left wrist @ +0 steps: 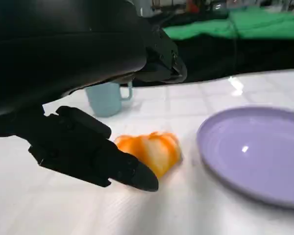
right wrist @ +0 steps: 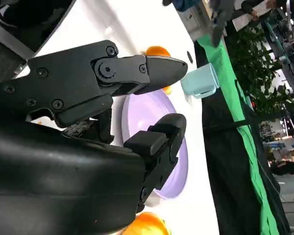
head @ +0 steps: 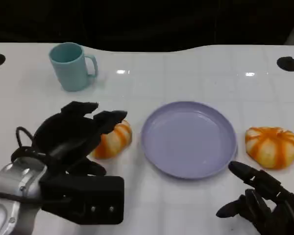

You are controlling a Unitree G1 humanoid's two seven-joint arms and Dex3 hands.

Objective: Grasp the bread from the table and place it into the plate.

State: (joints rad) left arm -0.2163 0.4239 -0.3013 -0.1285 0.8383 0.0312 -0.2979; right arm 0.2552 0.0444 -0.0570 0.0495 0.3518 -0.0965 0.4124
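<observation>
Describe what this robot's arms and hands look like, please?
Both hands are matt black. The left hand has chunky, blocky fingers on a boxy black wrist housing, joined to a rounded silver forearm with a thin black cable looping beside it. The right hand has slimmer, rounded black fingers; up close its finger links show small round screws.

I see a light blue mug (head: 71, 65) upright on the white table (head: 196, 73), handle toward its middle, near the table's far edge.
</observation>
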